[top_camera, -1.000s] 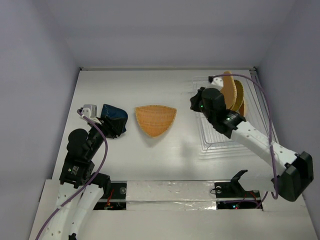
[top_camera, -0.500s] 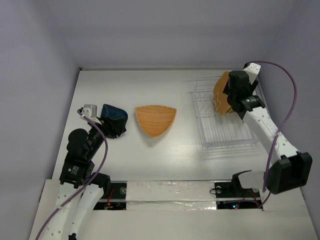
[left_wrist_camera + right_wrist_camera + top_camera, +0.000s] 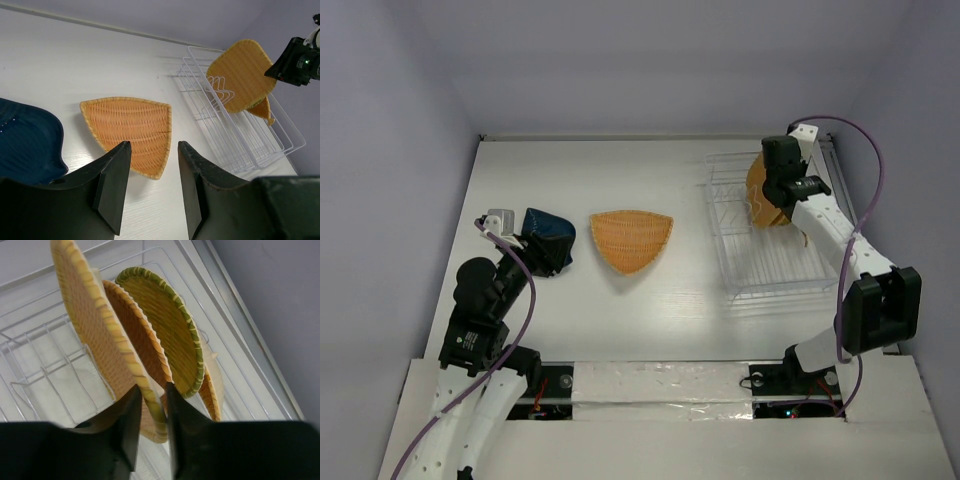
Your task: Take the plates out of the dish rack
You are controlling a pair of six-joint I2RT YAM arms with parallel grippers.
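The white wire dish rack [image 3: 770,265] stands at the right. A large rounded-square woven plate [image 3: 757,195] stands upright in it, with smaller woven plates behind it. In the right wrist view my right gripper [image 3: 150,390] is shut on the rim of the large plate [image 3: 90,315]. Behind it stand a round orange plate [image 3: 142,340] and a green-rimmed woven plate [image 3: 165,320]. The leaf-shaped plate [image 3: 632,238] and the dark blue dish [image 3: 550,238] lie on the table. My left gripper [image 3: 154,146] is open and empty above the table, near the leaf plate [image 3: 127,125].
A further small woven piece [image 3: 215,385] leans at the rack's far side. The rack's prongs [image 3: 40,375] stand left of the large plate. The side wall runs close along the rack's right edge. The table's back wall is behind the rack.
My right arm has swung from the rack's left side to its far right. Its gripper now sits on the large plate's rim. The left arm has not moved.
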